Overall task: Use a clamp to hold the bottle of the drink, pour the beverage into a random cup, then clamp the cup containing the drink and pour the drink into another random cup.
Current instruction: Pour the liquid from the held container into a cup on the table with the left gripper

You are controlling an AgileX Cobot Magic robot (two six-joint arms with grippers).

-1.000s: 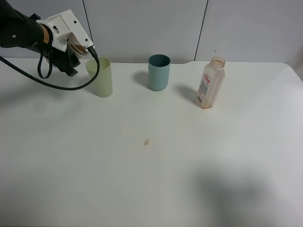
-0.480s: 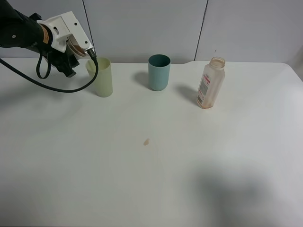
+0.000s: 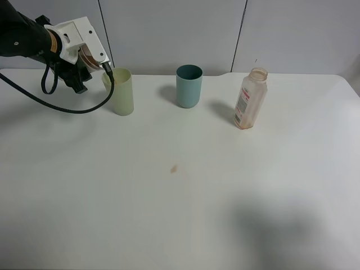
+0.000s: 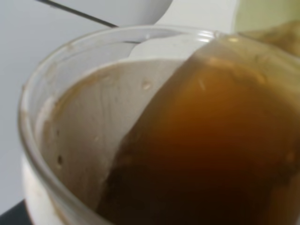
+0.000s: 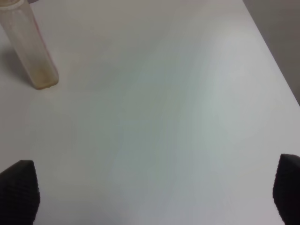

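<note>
My left gripper (image 3: 84, 61) is at the back left, shut on the cup containing the drink (image 3: 88, 56), which is tipped toward the pale yellow-green tumbler (image 3: 119, 93). The left wrist view looks into the cup's clear rim (image 4: 44, 117). The brown beverage (image 4: 211, 150) lies slanted against the low side, close to the lip, with the tumbler (image 4: 262, 18) just beyond it. The bottle (image 3: 250, 99) stands upright at the back right, nearly empty, and also shows in the right wrist view (image 5: 33, 51). My right gripper (image 5: 150, 197) is open over bare table, apart from the bottle.
A teal cup (image 3: 188, 85) stands between the tumbler and the bottle. A small brown drop (image 3: 174, 168) marks the white table (image 3: 180, 214) near its middle. A grey wall runs behind the table's back edge.
My left gripper with the cup has barely moved beside the tumbler's rim. The bottle, teal cup and tumbler have not moved.
</note>
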